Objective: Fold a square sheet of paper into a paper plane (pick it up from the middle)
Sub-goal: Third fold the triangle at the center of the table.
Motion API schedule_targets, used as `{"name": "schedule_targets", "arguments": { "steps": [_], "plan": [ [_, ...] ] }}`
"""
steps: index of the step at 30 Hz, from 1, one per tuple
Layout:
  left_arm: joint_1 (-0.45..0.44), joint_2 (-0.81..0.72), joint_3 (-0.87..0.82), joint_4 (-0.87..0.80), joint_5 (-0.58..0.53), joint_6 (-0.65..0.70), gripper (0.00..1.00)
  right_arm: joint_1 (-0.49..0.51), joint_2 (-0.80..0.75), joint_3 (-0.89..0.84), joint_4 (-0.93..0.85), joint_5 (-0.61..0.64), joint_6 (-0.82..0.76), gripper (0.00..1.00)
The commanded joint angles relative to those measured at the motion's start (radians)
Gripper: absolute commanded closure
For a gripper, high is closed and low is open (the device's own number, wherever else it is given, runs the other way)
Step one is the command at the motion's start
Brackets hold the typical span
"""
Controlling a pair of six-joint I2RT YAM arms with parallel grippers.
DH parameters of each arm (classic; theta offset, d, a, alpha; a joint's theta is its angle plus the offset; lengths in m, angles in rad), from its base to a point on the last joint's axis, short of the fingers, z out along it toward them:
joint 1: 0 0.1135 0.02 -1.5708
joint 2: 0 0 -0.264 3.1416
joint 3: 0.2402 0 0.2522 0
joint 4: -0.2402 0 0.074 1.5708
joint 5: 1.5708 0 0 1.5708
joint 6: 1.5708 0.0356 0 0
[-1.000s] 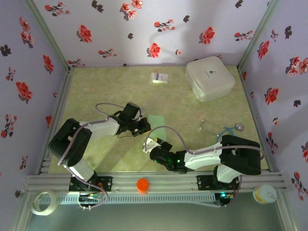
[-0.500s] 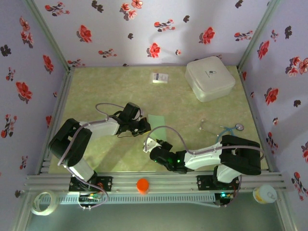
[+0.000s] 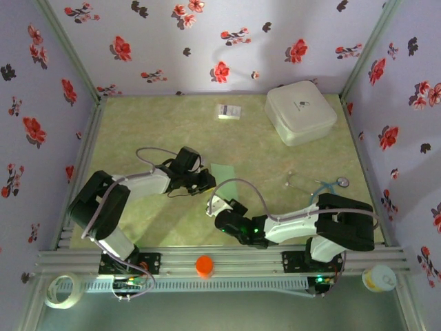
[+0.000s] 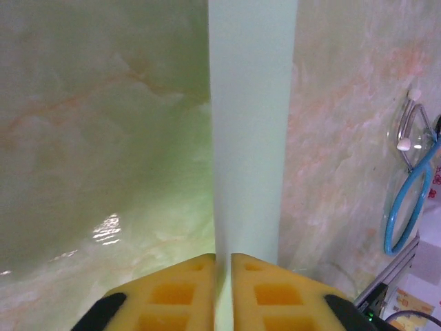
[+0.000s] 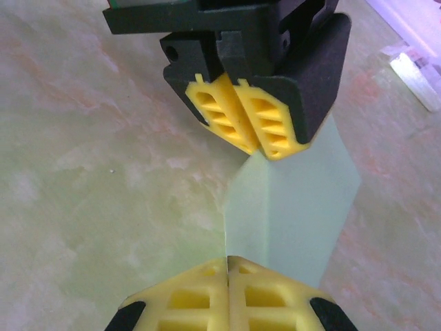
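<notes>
At the middle of the counter (image 3: 138,124), the two arms are meeting nose to nose over the sheet of paper (image 5: 296,207), which is showing a raised crease running between them. The left gripper (image 4: 222,258) is at the far end, yellow jaws starting to open with the pale green strip slipping into the seam between them. The right gripper (image 5: 227,262) is facing it from the near side, jaws closing tight on the opposite end of that crease. The flaps are sloping down on either side toward the marbled surface. Well apart, the white box (image 3: 300,112) and the small printed card (image 3: 229,111) are sitting near the back wall.
</notes>
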Motion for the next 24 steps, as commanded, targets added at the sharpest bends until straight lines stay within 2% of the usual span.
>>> {"name": "schedule_targets", "arguments": {
  "steps": [1, 3, 7, 19, 24],
  "plan": [
    [0.014, -0.06, -0.006, -0.077, -0.063, 0.027, 0.77, -0.033, -0.053, -0.019, 0.0, -0.13, 0.082, 1.0],
    [0.021, -0.083, -0.003, -0.117, -0.099, 0.038, 0.69, -0.064, -0.069, -0.021, -0.003, -0.206, 0.135, 1.0],
    [0.035, -0.127, -0.006, -0.162, -0.142, 0.051, 0.62, -0.129, -0.09, -0.04, 0.037, -0.379, 0.23, 1.0],
    [0.053, -0.201, -0.006, -0.163, -0.159, 0.065, 0.63, -0.32, -0.098, -0.049, 0.089, -0.811, 0.452, 1.0],
    [0.053, -0.198, 0.012, -0.159, -0.137, 0.081, 0.67, -0.372, -0.095, -0.051, 0.095, -0.915, 0.492, 1.0]
  ]
}}
